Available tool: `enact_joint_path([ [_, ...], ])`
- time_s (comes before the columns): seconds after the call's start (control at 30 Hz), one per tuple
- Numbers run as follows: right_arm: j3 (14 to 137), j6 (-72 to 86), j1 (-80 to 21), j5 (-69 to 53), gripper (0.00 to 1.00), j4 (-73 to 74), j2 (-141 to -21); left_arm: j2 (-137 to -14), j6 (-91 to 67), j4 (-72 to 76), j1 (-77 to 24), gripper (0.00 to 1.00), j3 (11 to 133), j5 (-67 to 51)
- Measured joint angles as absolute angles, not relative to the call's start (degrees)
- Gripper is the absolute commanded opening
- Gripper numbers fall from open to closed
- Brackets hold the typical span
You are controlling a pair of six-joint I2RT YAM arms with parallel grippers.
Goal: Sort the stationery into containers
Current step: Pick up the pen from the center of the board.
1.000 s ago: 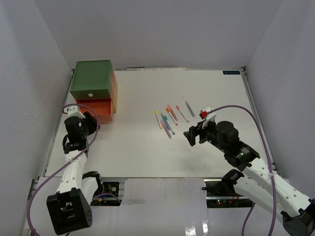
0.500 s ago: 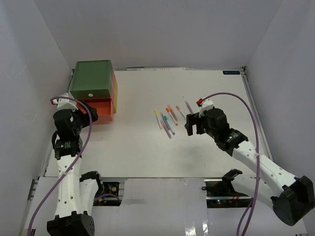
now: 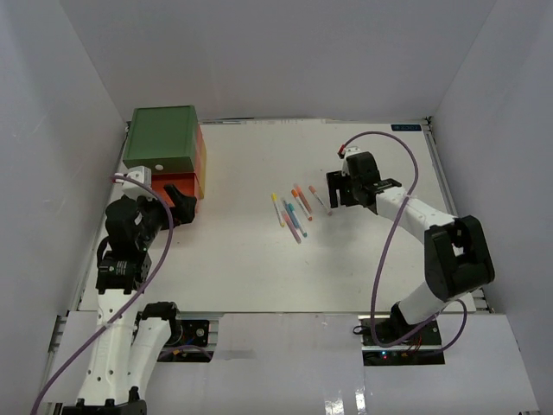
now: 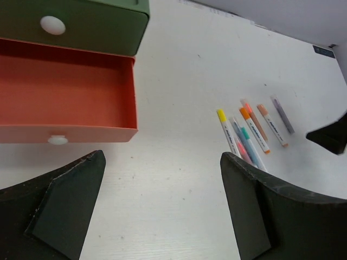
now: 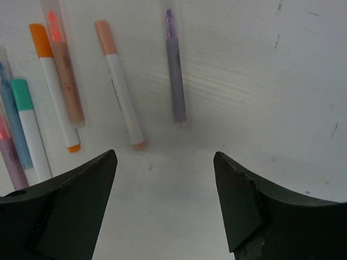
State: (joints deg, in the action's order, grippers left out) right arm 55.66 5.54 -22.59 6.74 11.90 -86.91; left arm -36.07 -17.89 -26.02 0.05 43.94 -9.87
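Several pastel pens (image 3: 294,212) lie side by side on the white table (image 3: 259,259). My right gripper (image 3: 332,192) is open and empty at the right end of the row. In the right wrist view, the purple pen (image 5: 174,70) and a peach-capped white pen (image 5: 119,89) lie just ahead of the open right gripper (image 5: 165,200). The green drawer (image 3: 160,138) is shut. The orange-red drawer (image 4: 65,89) under it is pulled open and looks empty. My left gripper (image 4: 162,208) is open and empty just in front of it. The yellow drawer is hidden.
The drawers' white knobs (image 4: 52,24) face my left gripper. White walls close in the table on the left, back and right. Purple cables loop over both arms. The right gripper's dark tip (image 4: 331,135) shows at the edge of the left wrist view.
My right arm has stretched toward the back and brought its gripper to the right end of the pen row. My left gripper has shifted up beside the open orange-red drawer.
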Motion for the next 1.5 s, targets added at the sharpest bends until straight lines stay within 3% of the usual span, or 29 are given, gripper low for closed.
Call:
enact_joint_path([
  [0.37, 68.99, 3.29, -21.37, 6.96, 0.65, 12.36, -104.51, -31.77, -20.01, -26.61, -4.8, 0.98, 38.7, -11.6],
  [0.67, 69.97, 2.83, -20.6, 7.64, 0.52, 12.69, -109.65, -31.29, -22.22, -26.48, -5.74, 0.98, 38.35, -11.84],
  [0.83, 70.19, 2.39, -20.62, 7.42, 0.39, 12.32, -109.86, -31.68, -23.79, -26.52, -5.74, 0.98, 37.21, -13.06],
  [0.93, 69.73, 1.83, -20.53, 7.53, 0.11, 11.75, -109.67, -32.05, -24.91, -26.48, -5.74, 0.98, 37.17, -14.06],
  [0.97, 69.21, 1.78, -20.49, 7.6, 0.08, 11.42, -109.32, -32.14, -25.3, -26.48, -5.74, 0.98, 37.17, -14.31],
  [1.27, 58.35, 0.99, -21.78, 7.31, 0.11, 12.32, -94.15, -36.05, -32.38, -24.56, -5.74, 0.98, 37.95, -20.14],
  [1.5, 53.63, 2.66, -32.45, 2.98, 0.15, 11.7, -75.48, -40.32, -42.65, -17.82, -6.68, 0.98, 38.63, -25.89],
])
